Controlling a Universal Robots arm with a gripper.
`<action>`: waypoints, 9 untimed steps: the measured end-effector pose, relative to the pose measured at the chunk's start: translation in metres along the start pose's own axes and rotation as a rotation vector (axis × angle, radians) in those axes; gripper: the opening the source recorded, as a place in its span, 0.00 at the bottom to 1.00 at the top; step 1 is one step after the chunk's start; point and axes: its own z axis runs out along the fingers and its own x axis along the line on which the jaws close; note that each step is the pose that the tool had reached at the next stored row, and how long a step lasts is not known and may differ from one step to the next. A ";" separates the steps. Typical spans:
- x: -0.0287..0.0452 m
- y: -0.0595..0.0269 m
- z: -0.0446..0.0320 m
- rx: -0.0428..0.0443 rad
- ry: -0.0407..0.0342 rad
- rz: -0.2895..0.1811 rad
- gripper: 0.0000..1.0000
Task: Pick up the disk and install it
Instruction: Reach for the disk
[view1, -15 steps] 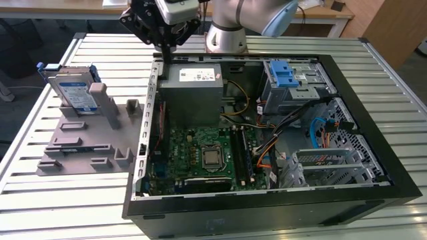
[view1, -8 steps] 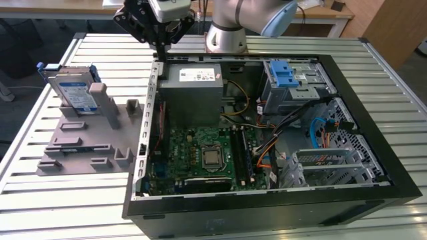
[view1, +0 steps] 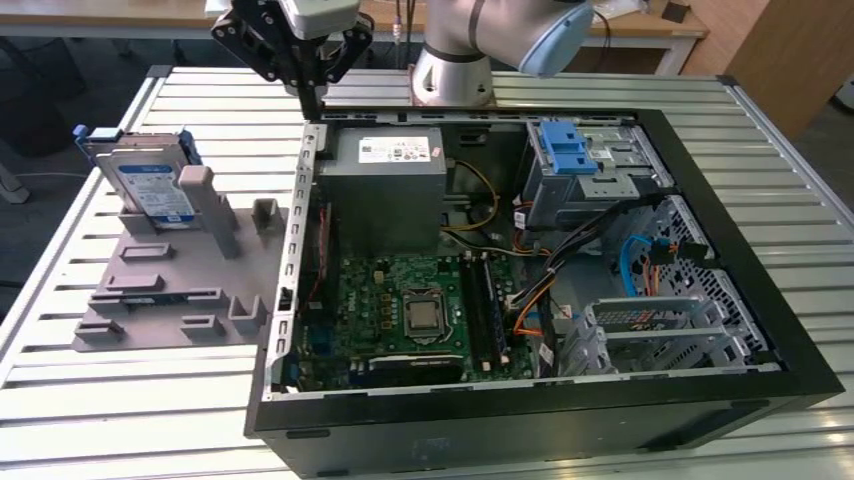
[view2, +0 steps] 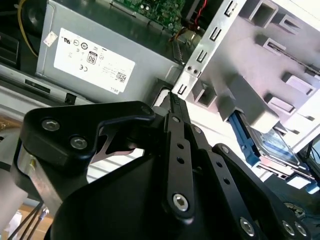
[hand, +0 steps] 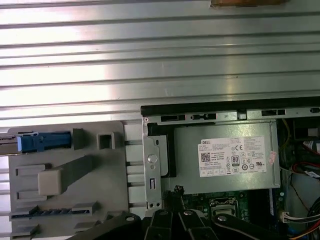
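The disk (view1: 147, 182) stands on edge in a slot at the far end of a grey holder (view1: 154, 305), on the exterior view's left; its white-and-blue label and blue bracket face the camera. The first wrist view shows the disk (hand: 42, 142) edge-on, and in the second wrist view the disk (view2: 272, 142) sits behind the holder's blocks. My gripper (view1: 314, 106) hangs above the far left corner of the open computer case (view1: 534, 425), well apart from the disk. Its black fingers (view2: 173, 100) are pressed together and hold nothing. The gripper (hand: 177, 190) tip hovers near the case's metal edge.
Inside the case sit a grey power supply box (view1: 387, 175) with a white sticker, the motherboard (view1: 400, 310), cables, and a drive cage with a blue latch (view1: 574, 155). The arm's base (view1: 451, 75) stands behind the case. A slatted metal table (view1: 134, 400) carries everything.
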 end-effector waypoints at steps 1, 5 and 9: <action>0.0009 0.0009 0.0001 0.0000 0.0000 0.000 0.11; 0.0063 0.0030 0.0004 -0.0001 0.0000 0.000 0.11; 0.0118 0.0045 0.0005 0.0001 0.0003 0.000 0.11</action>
